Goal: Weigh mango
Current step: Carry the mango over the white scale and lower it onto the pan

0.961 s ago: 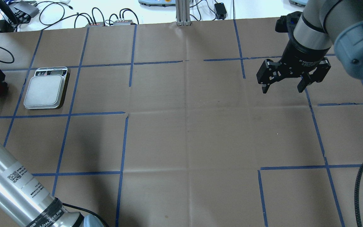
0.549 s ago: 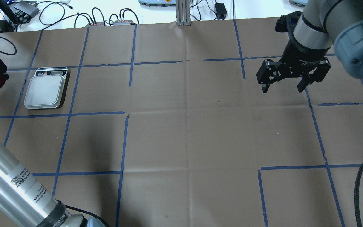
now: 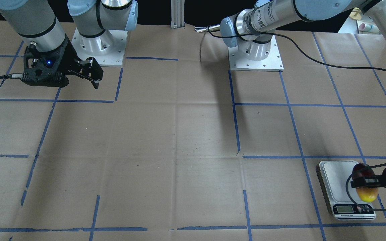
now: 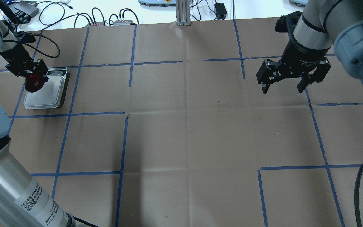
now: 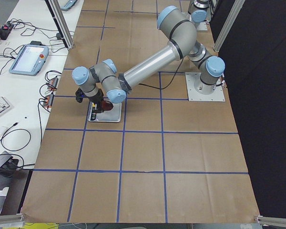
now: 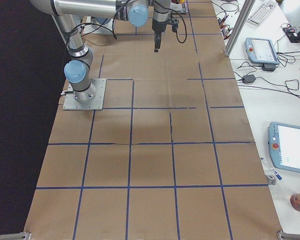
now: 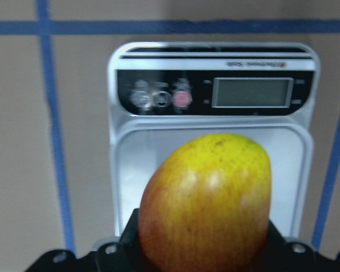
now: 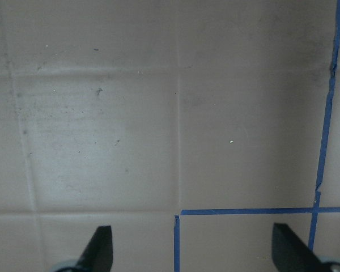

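Note:
My left gripper [image 4: 31, 77] is shut on the mango [image 4: 35, 82], dark red at one end and yellow at the other [image 3: 364, 182]. It holds the fruit above the left part of the scale's white platform [image 4: 47, 91]. In the left wrist view the mango [image 7: 207, 204] fills the front, with the scale [image 7: 212, 141] and its blank display below it. The scale also shows in the front-facing view [image 3: 338, 187]. My right gripper [image 4: 283, 87] is open and empty, hanging above bare table at the right; its fingertips [image 8: 99, 249] show in the right wrist view.
Brown paper with blue tape lines [image 4: 124, 142] covers the table. Cables and small boxes [image 4: 106, 19] lie beyond the far edge. A metal post [image 4: 183, 12] stands at the far middle. A black cable [image 4: 362, 176] runs along the right side.
My left gripper has carried the mango from the table's left edge rightward to above the scale. The right arm has not moved.

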Controlling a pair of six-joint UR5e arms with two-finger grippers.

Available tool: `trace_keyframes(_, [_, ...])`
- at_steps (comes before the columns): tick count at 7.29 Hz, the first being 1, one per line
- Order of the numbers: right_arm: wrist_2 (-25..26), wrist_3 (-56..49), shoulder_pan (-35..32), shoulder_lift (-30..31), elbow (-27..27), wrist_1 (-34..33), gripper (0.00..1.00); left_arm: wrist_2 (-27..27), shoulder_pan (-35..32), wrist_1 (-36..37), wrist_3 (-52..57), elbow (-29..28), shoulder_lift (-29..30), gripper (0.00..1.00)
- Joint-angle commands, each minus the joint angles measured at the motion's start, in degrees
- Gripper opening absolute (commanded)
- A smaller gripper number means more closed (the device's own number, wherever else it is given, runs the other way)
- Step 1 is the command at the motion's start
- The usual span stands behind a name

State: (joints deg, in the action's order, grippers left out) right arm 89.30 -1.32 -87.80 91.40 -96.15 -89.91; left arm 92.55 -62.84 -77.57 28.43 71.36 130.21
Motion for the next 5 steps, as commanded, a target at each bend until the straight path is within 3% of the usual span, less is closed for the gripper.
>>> trace_keyframes(1, [0.0,0.0,0.0,0.0,0.0,0.0,1.0,0.35,0.0,0.58,0.05,0.71,0.22,0.27])
trace_keyframes(2, [0.0,0.0,0.0,0.0,0.0,0.0,1.0,-0.08,0.08,2.15,-0.3,0.62,0.66,0.89])
trace_keyframes(3, [0.0,0.0,0.0,0.0,0.0,0.0,1.0,-0.09,0.0,3.9,-0.31,0.71,0.14,0.99])
trace_keyframes(5, [0.0,0.0,0.0,0.0,0.0,0.0,1.0,-0.17,-1.14,2.61,-2.31,0.97,-4.22,0.99])
